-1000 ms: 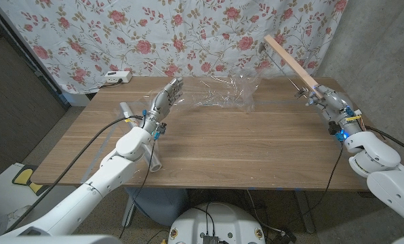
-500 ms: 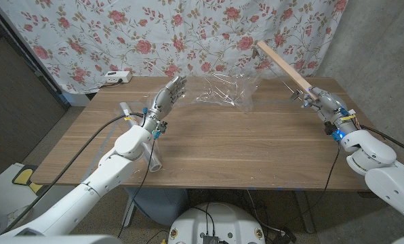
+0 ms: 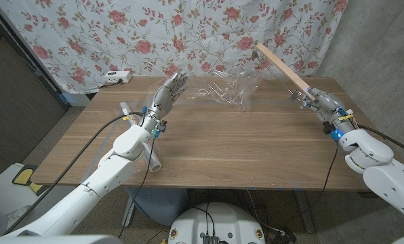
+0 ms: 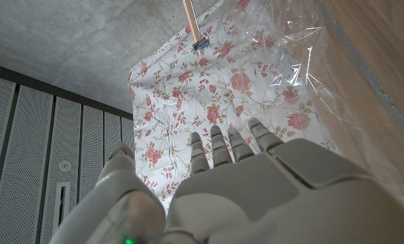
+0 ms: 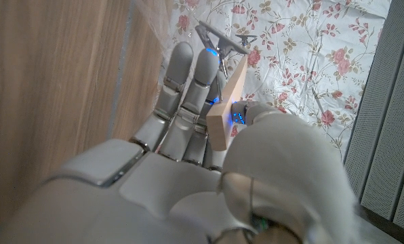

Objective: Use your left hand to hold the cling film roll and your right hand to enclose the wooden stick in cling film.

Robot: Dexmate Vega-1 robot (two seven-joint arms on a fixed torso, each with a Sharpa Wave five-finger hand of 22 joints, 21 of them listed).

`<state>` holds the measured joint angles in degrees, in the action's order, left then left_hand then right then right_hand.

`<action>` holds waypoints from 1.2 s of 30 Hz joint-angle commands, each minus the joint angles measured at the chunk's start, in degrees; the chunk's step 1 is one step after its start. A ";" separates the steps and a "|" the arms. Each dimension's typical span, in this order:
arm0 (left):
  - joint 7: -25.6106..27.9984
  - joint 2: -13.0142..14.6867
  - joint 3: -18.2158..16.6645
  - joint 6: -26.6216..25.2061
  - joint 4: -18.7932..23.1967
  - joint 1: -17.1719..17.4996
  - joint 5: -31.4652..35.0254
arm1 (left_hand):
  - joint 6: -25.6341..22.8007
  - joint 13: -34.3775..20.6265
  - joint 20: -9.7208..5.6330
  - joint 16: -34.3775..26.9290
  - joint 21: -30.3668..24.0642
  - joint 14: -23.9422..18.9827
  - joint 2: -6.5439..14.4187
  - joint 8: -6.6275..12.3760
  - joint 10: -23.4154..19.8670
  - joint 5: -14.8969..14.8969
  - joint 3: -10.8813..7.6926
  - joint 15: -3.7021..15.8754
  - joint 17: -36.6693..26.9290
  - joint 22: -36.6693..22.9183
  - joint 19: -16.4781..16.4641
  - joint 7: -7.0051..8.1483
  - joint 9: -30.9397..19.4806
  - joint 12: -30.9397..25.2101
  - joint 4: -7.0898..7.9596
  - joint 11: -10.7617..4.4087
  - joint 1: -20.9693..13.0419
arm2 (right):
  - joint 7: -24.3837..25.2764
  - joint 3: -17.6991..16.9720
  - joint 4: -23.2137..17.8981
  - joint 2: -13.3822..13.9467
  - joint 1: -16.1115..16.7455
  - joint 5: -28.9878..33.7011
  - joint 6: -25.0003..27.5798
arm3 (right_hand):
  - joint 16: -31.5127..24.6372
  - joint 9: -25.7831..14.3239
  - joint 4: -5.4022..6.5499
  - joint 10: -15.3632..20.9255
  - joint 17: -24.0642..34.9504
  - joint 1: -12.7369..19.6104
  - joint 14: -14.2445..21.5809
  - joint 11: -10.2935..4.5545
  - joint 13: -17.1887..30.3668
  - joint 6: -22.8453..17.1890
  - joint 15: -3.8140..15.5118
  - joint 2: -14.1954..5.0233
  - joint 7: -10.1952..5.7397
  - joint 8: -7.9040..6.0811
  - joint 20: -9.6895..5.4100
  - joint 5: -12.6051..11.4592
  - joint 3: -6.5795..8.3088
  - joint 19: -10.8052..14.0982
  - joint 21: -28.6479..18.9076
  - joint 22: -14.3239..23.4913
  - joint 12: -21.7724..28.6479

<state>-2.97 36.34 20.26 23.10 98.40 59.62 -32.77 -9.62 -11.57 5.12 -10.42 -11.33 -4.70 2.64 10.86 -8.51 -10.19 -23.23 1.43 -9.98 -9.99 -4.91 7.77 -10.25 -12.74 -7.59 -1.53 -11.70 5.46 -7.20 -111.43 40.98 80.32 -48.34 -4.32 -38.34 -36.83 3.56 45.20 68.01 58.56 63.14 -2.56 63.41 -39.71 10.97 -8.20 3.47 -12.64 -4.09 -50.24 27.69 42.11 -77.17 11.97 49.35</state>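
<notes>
The wooden table (image 3: 209, 146) stretches before a floral cloth (image 3: 120, 34). A crumpled sheet of cling film (image 3: 232, 91) hangs over its far edge, separate from the wooden stick (image 3: 281, 66). The right hand (image 3: 317, 100) grips the stick's lower end, fingers (image 5: 188, 95) wrapped round it. The left hand (image 3: 167, 95) is raised beside the film, fingers spread, holding nothing.
</notes>
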 commanded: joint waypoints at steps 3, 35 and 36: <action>-0.88 0.61 0.16 0.11 1.73 -0.30 0.63 | -0.20 -0.14 0.12 -0.26 0.06 -0.12 -0.18 -0.06 -0.41 -0.02 -0.21 -0.51 -0.22 -0.20 -0.27 -0.60 -0.27 -0.21 -0.07 -0.10 0.52 | 0.08 0.99 1.50 -0.06 -0.83 -0.31 -0.70 | 0.11 -0.07 -8.79 5.26 0.24 -1.68 0.44 -4.81 4.85 -7.30 1.74 -1.84 -7.05 -0.19 -3.05 0.13 12.38 -0.59 -1.13 -0.57 -0.28; -0.85 1.12 0.71 -1.12 2.81 0.37 0.67 | 0.28 -0.12 7.26 -2.68 -0.87 -9.17 -0.89 0.08 -3.45 -0.07 0.47 -8.71 -0.30 -0.57 -3.33 2.09 -0.24 -0.70 0.31 -2.45 2.55 | 0.50 2.39 1.73 0.49 -1.09 -0.42 -1.15 | 0.41 -0.07 -8.96 5.61 0.08 -2.87 0.79 -4.75 4.75 -7.24 1.72 -1.67 -7.06 -0.06 -3.12 0.02 14.01 -1.49 -3.69 -1.83 -0.53; -1.30 1.23 0.81 -1.23 2.71 0.29 0.39 | 0.14 -0.11 7.25 -2.99 -0.99 -10.66 -0.92 0.12 -3.52 -0.07 0.47 -8.83 -0.29 -0.58 -3.83 2.30 -0.23 -0.70 0.28 -2.41 2.59 | 0.47 2.41 1.72 0.50 -1.10 -0.50 -1.12 | 0.58 -0.04 -8.98 5.50 -0.09 -2.90 0.64 -4.75 5.08 -7.29 1.73 -1.67 -6.99 -0.06 -3.10 0.02 14.06 -1.55 -3.73 -1.83 -0.40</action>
<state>-3.94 37.85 20.67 22.16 101.38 59.73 -31.66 -9.41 -11.57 12.23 -12.78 -11.72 -13.07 1.73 10.86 -11.38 -10.19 -22.97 -7.36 -9.98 -10.29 -8.01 9.43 -10.25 -13.40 -7.33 -4.00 -9.87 5.66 -5.15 -109.52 41.27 79.30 -48.75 -5.45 -38.11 -36.75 3.56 45.33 67.89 56.27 63.52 -2.49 63.66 -39.71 11.15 -8.56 3.46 -12.52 -4.08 -49.82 27.69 40.67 -80.37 10.12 48.70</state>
